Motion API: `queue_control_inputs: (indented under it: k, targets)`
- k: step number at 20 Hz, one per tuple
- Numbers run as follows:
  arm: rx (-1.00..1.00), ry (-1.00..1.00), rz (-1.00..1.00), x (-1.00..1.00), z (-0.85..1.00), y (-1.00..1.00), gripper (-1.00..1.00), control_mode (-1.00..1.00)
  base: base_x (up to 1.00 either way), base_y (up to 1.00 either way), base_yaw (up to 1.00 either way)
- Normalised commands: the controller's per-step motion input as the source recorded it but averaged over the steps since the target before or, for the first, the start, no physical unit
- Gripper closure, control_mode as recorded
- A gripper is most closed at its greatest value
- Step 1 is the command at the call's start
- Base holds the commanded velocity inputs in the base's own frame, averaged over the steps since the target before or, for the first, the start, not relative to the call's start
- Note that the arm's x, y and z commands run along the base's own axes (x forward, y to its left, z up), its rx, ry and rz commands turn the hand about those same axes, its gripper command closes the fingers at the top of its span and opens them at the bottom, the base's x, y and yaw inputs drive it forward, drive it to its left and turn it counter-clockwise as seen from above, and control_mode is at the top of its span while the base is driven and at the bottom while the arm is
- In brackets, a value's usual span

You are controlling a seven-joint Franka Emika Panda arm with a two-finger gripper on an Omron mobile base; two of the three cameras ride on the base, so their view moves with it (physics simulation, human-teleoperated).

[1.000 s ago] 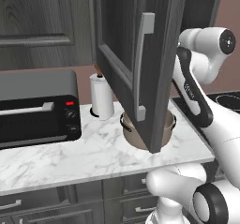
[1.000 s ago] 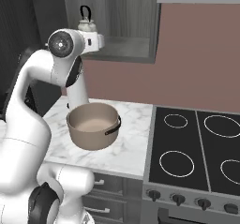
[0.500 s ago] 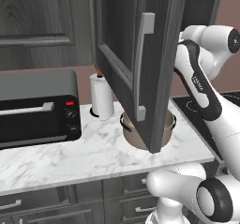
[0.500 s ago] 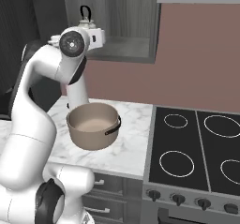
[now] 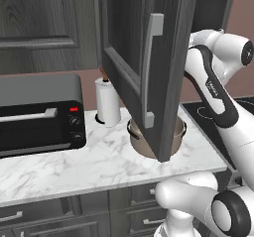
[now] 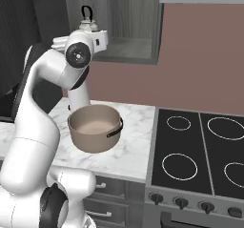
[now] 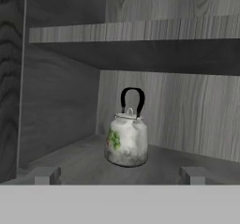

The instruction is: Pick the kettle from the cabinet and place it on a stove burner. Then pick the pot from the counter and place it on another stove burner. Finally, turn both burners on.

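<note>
The robot's hand (image 7: 120,175), fingers spread and empty, is facing the small white floral kettle (image 7: 126,142) at frame centre inside the dark grey cabinet (image 7: 61,101); next it probably needs advancing and closing.

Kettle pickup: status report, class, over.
Gripper open, empty, facing kettle. Kettle upright on cabinet shelf, untouched. Nothing between fingertips and kettle.

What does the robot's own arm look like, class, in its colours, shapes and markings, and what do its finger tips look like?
The arm is built of smooth, rounded glossy white segments with dark grey bands at the joints and round dark caps with a lighter centre ring. One forearm segment carries a black panel with small white lettering. The gripper ends in two small, blocky grey fingertips.
</note>
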Motion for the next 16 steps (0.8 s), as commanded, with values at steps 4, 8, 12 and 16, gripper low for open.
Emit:
queue_control_inputs:
  k: [4,8,12,16]
  targets:
    - [0.00,0.00,0.00,0.00,0.00,0.00,-1.00,-1.00,0.00,0.00,0.00]
    - [0.00,0.00,0.00,0.00,0.00,0.00,-1.00,-1.00,0.00,0.00,0.00]
    - [0.00,0.00,0.00,0.00,0.00,0.05,-1.00,-1.00,0.00,0.00,0.00]
    - [-0.01,0.00,0.00,0.05,0.00,0.20,-1.00,-1.00,0.00,0.00,0.00]
